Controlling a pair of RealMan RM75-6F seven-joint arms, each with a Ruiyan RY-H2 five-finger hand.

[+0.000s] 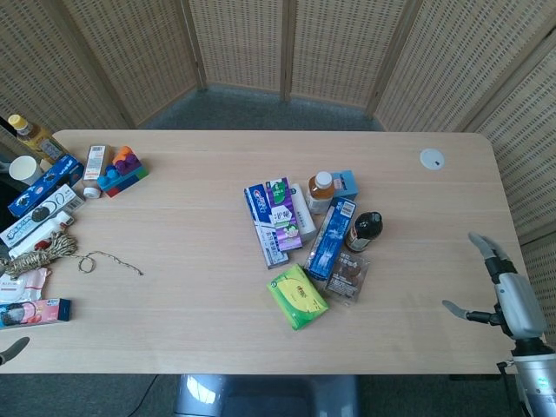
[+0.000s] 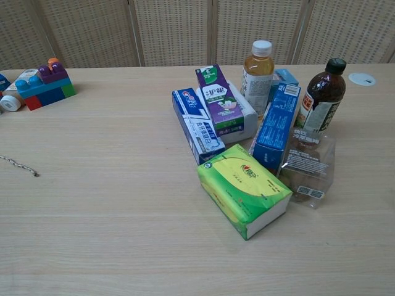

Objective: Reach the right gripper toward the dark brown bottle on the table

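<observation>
The robot's right hand [image 1: 502, 291] hovers over the table's [image 1: 174, 304] near right edge, fingers spread and holding nothing. Well apart from it, toward the table's middle and slightly farther back, the dark brown bottle [image 1: 364, 230] stands upright, touching a clear snack packet [image 1: 347, 275] on its near side and a long blue box [image 1: 330, 238] on the side away from the hand. A green tissue pack [image 1: 297, 296] lies to the left of the packet. Only a sliver of the left hand [image 1: 12, 350] shows at the opposite near corner; its pose cannot be told.
</observation>
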